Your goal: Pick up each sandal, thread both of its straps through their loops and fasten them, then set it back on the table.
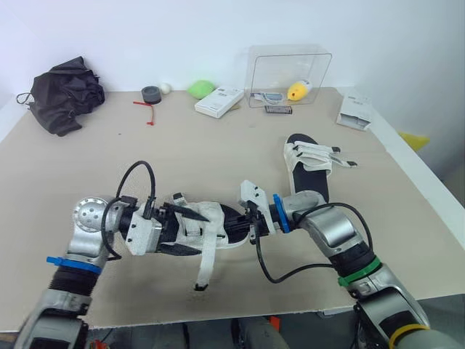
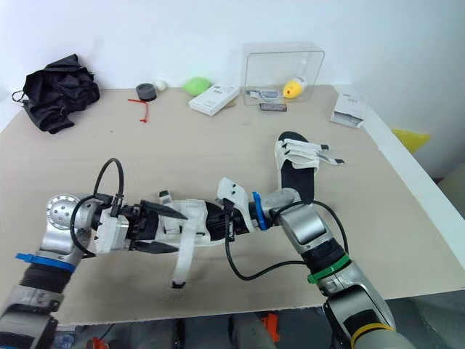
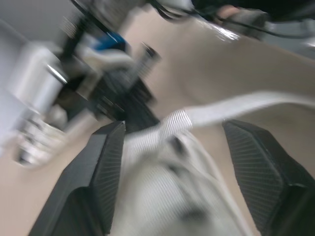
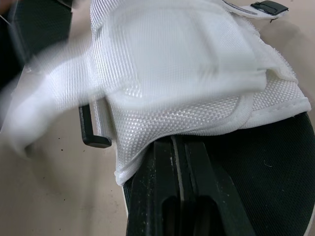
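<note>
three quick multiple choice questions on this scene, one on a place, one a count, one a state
1. Where does the far sandal lie?
A. on the table, right of the held sandal
B. in the clear box
C. on the black bag

2. How many sandals are there?
A. one
B. two
C. three

3. How is the held sandal's long strap?
A. fastened flat
B. hanging loose
C. wrapped round the tape roll

Answers:
1 A: it lies flat on the tabletop, sole down, off to the right.
2 B: one lies on the table and one is in the right gripper.
3 B: the strap dangles from the sandal with its end free.
</note>
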Available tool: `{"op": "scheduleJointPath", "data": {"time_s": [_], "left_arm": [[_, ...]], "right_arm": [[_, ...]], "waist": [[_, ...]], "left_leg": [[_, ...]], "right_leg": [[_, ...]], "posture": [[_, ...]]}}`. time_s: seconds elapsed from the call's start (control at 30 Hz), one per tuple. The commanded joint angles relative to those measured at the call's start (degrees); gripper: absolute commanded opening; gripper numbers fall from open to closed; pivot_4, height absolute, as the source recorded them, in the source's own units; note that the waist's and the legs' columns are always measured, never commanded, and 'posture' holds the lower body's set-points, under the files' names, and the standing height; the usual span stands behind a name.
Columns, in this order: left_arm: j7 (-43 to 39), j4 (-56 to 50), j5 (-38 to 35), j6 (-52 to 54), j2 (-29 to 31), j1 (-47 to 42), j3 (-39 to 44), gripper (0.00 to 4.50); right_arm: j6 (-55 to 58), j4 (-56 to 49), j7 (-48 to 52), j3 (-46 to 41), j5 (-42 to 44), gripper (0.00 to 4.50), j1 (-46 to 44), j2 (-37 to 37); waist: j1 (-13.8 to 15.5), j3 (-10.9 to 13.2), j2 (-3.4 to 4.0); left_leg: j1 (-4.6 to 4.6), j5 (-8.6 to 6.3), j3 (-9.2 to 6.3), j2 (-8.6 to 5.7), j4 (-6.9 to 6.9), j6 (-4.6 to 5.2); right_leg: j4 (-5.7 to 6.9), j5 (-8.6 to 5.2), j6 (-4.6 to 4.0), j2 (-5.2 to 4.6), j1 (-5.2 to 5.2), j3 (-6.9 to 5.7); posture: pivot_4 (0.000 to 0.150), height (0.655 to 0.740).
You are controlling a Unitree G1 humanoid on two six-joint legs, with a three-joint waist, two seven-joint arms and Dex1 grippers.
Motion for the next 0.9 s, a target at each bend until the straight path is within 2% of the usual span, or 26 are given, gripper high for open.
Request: {"op": "scheduleJointPath", "data": {"time_s": [0.03, 0.1, 0.13, 0.2, 0.27, 0.4, 0.5, 0.63, 0.7, 0.9], "left_arm": [[-0.3, -4.96, -4.72, 9.5, 8.81, 2.6, -3.54, 3.3], [-0.3, -6.47, -6.55, 14.81, 12.05, 3.08, -3.71, 3.3], [0.22, -7.01, -7.89, 17.93, 11.85, 2.79, -2.62, 3.3], [4.75, -11.84, -15.69, 34.55, 13.21, 2.03, -1.16, 3.3], [7.96, -17.03, -24.31, 50.36, 16.35, 2.08, -1.27, 3.3], [12.46, -25.96, -38.58, 75.56, 23.19, 5.04, -1.23, 3.3], [15.81, -29.29, -39.36, 80.69, 23.45, 8.26, -1.0, 3.3], [15.74, -30.46, -28.37, 74.26, 22.66, 13.72, -2.76, 3.3], [17.2, -29.33, -27.16, 74.24, 20.46, 14.04, -2.23, 3.3], [21.75, -29.57, -24.28, 73.7, 13.63, 13.99, -1.84, 3.3]], "right_arm": [[1.42, 4.28, -0.63, 3.37, -3.19, 0.0, 1.7, -0.7], [1.27, 4.42, -0.52, 3.48, -3.17, 0.0, 1.61, -0.7], [1.15, 4.59, -0.46, 3.56, -3.21, 0.0, 1.53, -0.67], [1.03, 4.75, -0.36, 3.66, -3.23, 0.0, 1.4, -0.6], [0.94, 4.86, -0.31, 3.78, -3.29, 0.0, 1.3, -0.51], [0.87, 4.85, -0.27, 3.91, -3.18, 0.0, 1.2, -0.27], [0.95, 4.87, -0.33, 3.85, -3.26, 0.0, 1.11, -0.05], [1.26, 5.14, -0.95, 4.34, -3.98, 0.0, 1.09, -0.01], [1.73, 5.57, -1.51, 4.65, -4.55, 0.0, 1.0, -0.01], [3.78, 4.4, -2.39, 4.38, -4.3, 0.0, 0.97, -0.18]], "waist": [[-0.07, 0.0, -0.06], [-0.06, 0.0, -0.03], [-0.03, 0.0, 0.04], [0.03, 0.02, 0.09], [-0.01, 0.14, -0.24], [-0.26, 0.2, -0.23], [-0.24, 0.24, -0.1], [-0.18, 0.25, -0.08], [-0.03, 0.24, -0.11], [-0.01, 0.2, -0.17]], "left_leg": [[0.0, 0.0, 0.0, 0.05, 0.0, 0.0], [0.02, -0.01, 0.0, 0.09, -0.01, 0.01], [0.04, -0.01, 0.0, 0.09, -0.02, 0.02], [0.07, -0.01, 0.03, 0.06, -0.03, 0.03], [0.05, -0.01, 0.02, 0.12, 0.0, 0.03], [0.05, -0.05, 0.03, 0.17, -0.03, 0.05], [0.11, -0.16, 0.03, 0.21, -0.07, 0.2], [0.15, -0.16, -0.03, 0.23, -0.08, 0.19], [0.18, -0.16, -0.03, 0.23, -0.08, 0.19], [0.28, -0.13, 0.13, 0.23, -0.03, 0.16]], "right_leg": [[0.02, -0.02, -0.03, 0.01, -0.02, -0.01], [0.02, -0.04, -0.06, 0.02, -0.03, -0.03], [0.02, -0.06, -0.11, 0.02, -0.02, -0.05], [0.03, -0.08, -0.13, 0.0, -0.01, -0.04], [0.05, -0.08, -0.14, 0.05, -0.03, -0.07], [0.09, -0.11, -0.18, 0.13, -0.08, -0.06], [0.08, -0.21, -0.29, 0.15, -0.04, -0.08], [0.09, -0.25, -0.39, 0.21, -0.05, -0.11], [0.1, -0.41, -0.7, 0.2, -0.04, -0.11], [0.11, -0.38, -0.69, 0.12, 0.02, -0.02]], "posture": [[0.15, 0.74], [0.15, 0.74], [0.15, 0.74], [0.15, 0.74], [0.15, 0.74], [0.15, 0.74], [0.15, 0.74], [0.15, 0.74], [0.15, 0.74], [0.15, 0.74]]}}
